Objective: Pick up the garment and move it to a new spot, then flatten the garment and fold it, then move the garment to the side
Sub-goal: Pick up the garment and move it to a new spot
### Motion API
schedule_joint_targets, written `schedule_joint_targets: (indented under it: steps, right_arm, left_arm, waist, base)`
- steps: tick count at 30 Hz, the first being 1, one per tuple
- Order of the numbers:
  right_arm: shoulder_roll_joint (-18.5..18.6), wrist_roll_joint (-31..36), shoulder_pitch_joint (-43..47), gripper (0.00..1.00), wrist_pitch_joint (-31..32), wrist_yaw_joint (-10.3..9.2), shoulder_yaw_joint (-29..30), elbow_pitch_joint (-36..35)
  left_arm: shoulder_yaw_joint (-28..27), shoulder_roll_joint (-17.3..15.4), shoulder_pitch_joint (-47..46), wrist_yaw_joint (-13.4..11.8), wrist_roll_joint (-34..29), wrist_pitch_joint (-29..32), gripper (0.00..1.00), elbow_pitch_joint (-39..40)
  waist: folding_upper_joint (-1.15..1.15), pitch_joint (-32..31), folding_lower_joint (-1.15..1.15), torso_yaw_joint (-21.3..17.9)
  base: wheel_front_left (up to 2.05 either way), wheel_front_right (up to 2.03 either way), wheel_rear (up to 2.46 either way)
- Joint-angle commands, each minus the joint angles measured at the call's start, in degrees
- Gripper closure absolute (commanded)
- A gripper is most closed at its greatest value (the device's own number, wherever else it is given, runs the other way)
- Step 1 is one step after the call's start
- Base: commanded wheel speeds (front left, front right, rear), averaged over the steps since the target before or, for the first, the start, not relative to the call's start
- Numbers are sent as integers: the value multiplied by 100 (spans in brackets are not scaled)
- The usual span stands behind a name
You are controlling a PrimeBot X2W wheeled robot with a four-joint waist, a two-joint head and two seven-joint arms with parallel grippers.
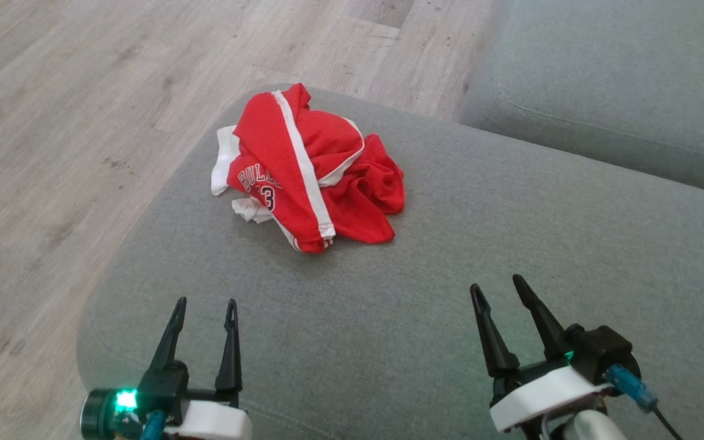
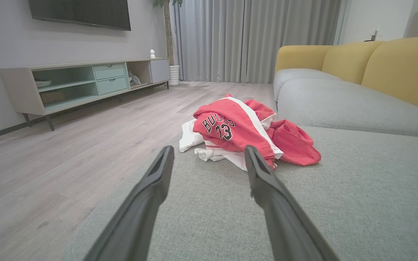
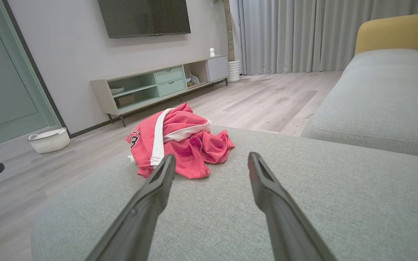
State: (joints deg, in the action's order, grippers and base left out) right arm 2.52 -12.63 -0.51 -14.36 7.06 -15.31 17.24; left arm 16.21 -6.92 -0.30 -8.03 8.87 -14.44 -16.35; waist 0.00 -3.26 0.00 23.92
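A crumpled red and white garment (image 1: pixel 312 171), a jersey with black lettering and a number, lies in a heap near the far left corner of the grey cushion (image 1: pixel 450 256). It also appears ahead of the fingers in the left wrist view (image 2: pixel 245 132) and right wrist view (image 3: pixel 180 143). My left gripper (image 1: pixel 205 304) hovers open at the lower left, well short of the garment, with nothing between its fingers. My right gripper (image 1: pixel 497 283) is open at the lower right, also empty and apart from the cloth.
Wooden floor (image 1: pixel 52 122) drops away left of the cushion edge. A second grey seat cushion (image 1: pixel 621 79) lies at the upper right, with yellow backrests (image 2: pixel 397 65). A low TV cabinet (image 3: pixel 158 83) and a white basket (image 3: pixel 49 139) stand across the room.
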Motion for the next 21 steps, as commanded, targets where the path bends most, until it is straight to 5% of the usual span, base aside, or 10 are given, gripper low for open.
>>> schedule_joint_targets:
  steps: [1,5,11,12,21]
  right_arm:
    - [36,-31,-122,0,-63,43,-106,-210]
    - [36,-12,-144,0,-63,43,-122,-230]
    - [36,99,-327,0,-63,43,-140,-230]
    - [36,149,-426,0,-63,43,-155,-226]
    - [36,299,-857,0,-63,43,-194,-298]
  left_arm:
    - [-248,-48,-196,6,-59,-56,0,208]
    - [-286,-94,-197,31,-65,-56,0,240]
    - [-227,-263,-1102,445,-12,70,0,30]
    - [-323,-291,-1639,681,231,403,0,-165]
    - [-502,-829,-3993,1362,707,1781,0,-1604]
  waist:
    - [0,0,0,17]
    - [0,63,0,15]
    - [0,496,0,-130]
    - [0,679,0,-234]
    - [0,1548,0,-853]
  base:
    - [0,0,0]
    - [0,0,0]
    - [0,0,0]
    - [0,0,0]
    - [0,0,0]
